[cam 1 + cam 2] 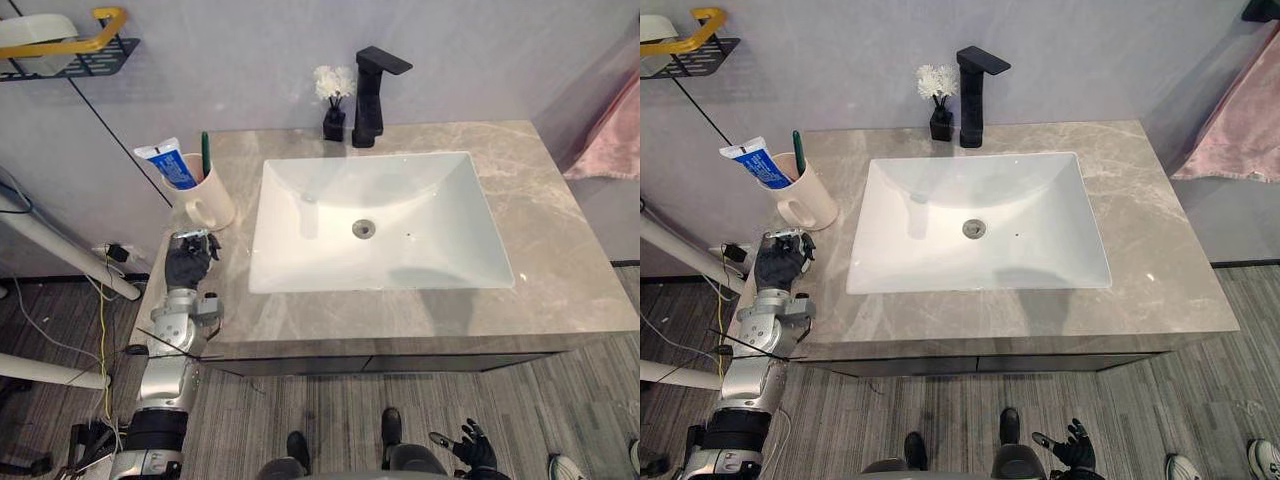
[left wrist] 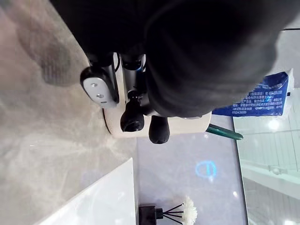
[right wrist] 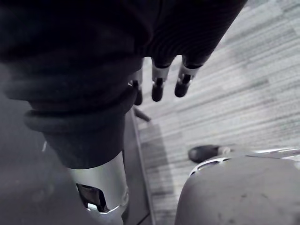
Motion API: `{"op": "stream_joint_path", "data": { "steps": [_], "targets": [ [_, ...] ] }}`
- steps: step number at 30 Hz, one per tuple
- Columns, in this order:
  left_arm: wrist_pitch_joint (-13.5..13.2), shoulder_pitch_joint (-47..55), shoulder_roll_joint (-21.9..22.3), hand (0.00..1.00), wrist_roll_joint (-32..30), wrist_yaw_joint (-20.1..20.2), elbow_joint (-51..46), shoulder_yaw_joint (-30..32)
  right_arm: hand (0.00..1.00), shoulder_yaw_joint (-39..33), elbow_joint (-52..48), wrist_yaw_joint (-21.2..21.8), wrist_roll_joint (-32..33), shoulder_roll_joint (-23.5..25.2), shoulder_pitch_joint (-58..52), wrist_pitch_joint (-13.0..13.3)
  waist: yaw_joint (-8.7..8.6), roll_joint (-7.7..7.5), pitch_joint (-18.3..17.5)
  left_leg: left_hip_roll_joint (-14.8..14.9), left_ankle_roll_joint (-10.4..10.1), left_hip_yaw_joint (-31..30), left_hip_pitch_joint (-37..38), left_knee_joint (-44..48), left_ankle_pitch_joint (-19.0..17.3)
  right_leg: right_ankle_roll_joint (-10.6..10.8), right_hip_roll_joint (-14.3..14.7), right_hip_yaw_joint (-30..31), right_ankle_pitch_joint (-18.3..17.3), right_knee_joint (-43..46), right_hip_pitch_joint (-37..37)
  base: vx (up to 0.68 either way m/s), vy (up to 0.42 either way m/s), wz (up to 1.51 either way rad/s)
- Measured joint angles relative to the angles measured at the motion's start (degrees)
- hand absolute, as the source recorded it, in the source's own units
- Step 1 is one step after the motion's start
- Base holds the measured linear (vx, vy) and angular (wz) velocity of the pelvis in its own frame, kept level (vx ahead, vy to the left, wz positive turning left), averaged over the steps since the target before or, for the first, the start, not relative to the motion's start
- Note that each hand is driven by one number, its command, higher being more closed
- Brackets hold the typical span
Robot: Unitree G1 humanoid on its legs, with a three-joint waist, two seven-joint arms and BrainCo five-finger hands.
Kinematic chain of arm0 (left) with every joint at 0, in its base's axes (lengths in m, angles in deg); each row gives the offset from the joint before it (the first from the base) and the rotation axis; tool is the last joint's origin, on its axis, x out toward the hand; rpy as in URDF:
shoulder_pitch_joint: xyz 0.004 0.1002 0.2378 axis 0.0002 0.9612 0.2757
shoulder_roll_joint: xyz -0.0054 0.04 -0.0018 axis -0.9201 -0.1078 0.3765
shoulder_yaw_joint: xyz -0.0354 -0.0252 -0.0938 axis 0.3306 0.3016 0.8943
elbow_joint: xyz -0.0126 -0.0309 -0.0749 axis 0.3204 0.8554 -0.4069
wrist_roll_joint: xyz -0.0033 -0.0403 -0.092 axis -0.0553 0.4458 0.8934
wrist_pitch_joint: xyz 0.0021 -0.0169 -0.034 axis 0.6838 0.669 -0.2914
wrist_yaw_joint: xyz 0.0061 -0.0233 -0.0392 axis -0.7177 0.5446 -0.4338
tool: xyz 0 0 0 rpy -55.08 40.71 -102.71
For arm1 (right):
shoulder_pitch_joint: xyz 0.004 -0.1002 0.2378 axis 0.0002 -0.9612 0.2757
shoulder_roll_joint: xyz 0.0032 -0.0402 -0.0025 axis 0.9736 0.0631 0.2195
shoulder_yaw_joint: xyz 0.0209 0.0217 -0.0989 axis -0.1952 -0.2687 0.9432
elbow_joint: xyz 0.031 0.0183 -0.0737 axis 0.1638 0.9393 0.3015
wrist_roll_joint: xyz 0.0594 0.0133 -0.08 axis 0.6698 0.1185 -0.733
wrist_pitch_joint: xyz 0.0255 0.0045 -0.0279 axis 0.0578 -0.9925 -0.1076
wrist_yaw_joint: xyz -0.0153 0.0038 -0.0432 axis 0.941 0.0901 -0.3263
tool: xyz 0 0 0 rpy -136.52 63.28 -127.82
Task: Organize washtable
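Observation:
A cream mug point(image 1: 205, 200) stands at the back left of the grey marble washtable point(image 1: 545, 240). It holds a blue toothpaste tube point(image 1: 166, 165) and a green toothbrush point(image 1: 205, 150). My left hand point(image 1: 187, 265) rests over the counter's left edge just in front of the mug. Its fingers point(image 2: 132, 119) are relaxed, their dark tips close to the mug's base point(image 2: 187, 124), curled round nothing. My right hand point(image 1: 472, 447) hangs low in front of the washtable, over the floor, its fingers point(image 3: 159, 86) straight and holding nothing.
A white rectangular basin point(image 1: 370, 200) fills the counter's middle. A black faucet point(image 1: 370, 95) and a small black diffuser with white flowers point(image 1: 334, 105) stand behind it. A wire shelf point(image 1: 70, 55) hangs at upper left and a pink towel point(image 1: 615, 130) at right. A person's white shoe point(image 1: 565, 467) is on the floor.

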Motion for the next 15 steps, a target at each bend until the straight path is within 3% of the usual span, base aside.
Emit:
{"op": "stream_joint_path", "data": {
  "steps": [15],
  "targets": [
    [0.47, -2.77, -1.25, 1.00, -0.28, -0.29, 3.11, -0.08, 0.00, -0.11, 0.11, -0.02, 0.00, -0.03, 0.27, 0.00, -0.59, 0.10, 0.06, -0.46, 0.00, 1.03, -0.68, 0.06, 0.00, 0.12, -0.02, 1.22, 0.36, 0.01, -1.30, -0.01, -0.005, -0.03]
  ]
}}
